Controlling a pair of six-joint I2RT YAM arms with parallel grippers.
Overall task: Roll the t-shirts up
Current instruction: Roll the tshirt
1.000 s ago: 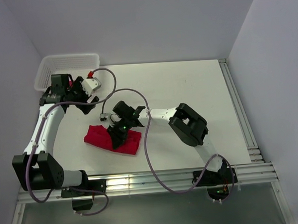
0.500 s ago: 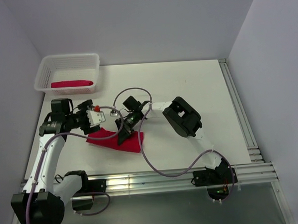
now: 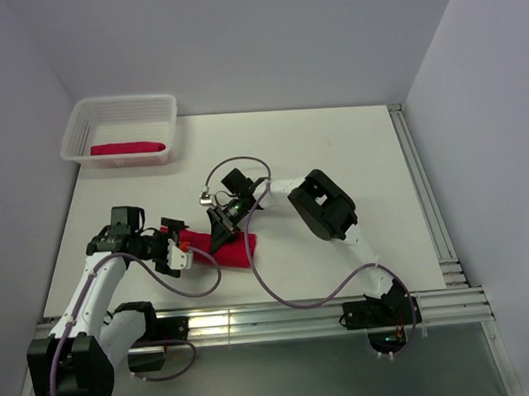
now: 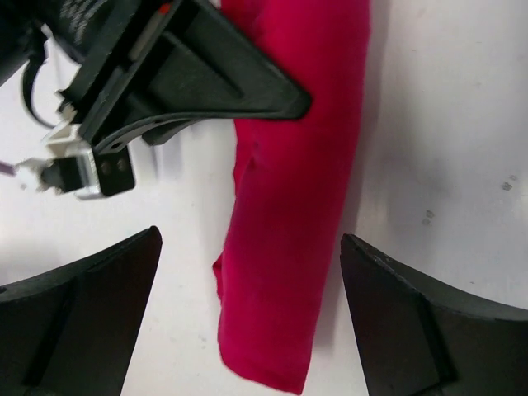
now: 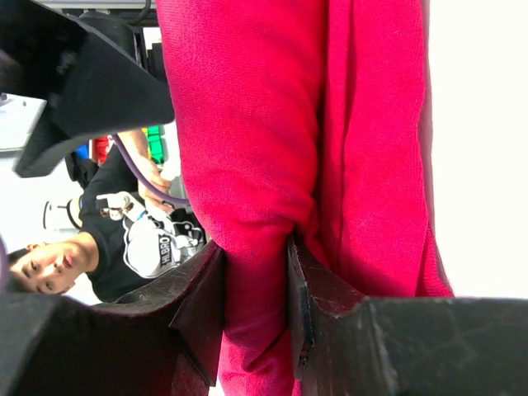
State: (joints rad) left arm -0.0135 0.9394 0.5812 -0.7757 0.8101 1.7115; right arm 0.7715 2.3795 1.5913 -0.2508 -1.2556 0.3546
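Red t-shirt (image 3: 239, 251): lies on the bench (image 3: 333, 150), near-left part, drawn into a long narrow band that runs across the top view. In the left wrist view it is a strip with a soft lengthwise crease and a rounded loose end

Left hand (image 3: 180, 251): at the band's left end, low over the bench. Its fingers stand wide apart. In its own camera the left hand (image 4: 250, 247) shows one dark finger (image 4: 91, 297) on each side of the strip's end, with bare bench between each finger and the cloth. No contact with the cloth, as far as that view shows

Right hand (image 3: 222, 232): comes in from the far side, tilted down onto the band about midway along it, just beside the left hand. In its own camera the right hand (image 5: 256, 280) has its fingers (image 5: 202, 305) closed tight on a bunched ridge of the red t-shirt (image 5: 247, 124), and the cloth bulges above the pinch. So it is clamped on the cloth. In the left wrist view its black fingertip reaches over the strip, past its middle

Basket (image 3: 73, 128): white lattice, far-left corner of the bench, well apart from both hands. Inside is a second t-shirt (image 3: 127, 149), also red, rolled into a tight log and lying lengthwise along the basket's near wall
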